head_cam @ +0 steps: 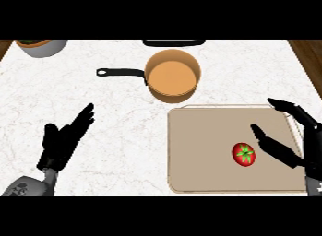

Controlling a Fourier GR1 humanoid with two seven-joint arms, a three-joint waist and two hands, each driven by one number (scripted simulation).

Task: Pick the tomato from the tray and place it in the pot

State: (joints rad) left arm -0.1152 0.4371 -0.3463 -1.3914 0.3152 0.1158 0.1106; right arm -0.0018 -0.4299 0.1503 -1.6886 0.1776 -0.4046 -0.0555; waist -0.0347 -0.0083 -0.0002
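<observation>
A red tomato [243,154] with a green stem lies on the beige tray [204,152], right of its middle. My right hand [312,146] hovers open at the tray's right side, its thumb just right of the tomato and apart from it. The orange pot [172,74] with a black handle stands on the counter beyond the tray. My left hand [62,140] rests open over the counter at the lower left, fingers pointing up and away.
A grey bowl [42,46] with green contents sits at the far left corner. A dark object [173,43] lies at the counter's far edge behind the pot. Wooden floor shows past both side edges of the white marble counter [122,120].
</observation>
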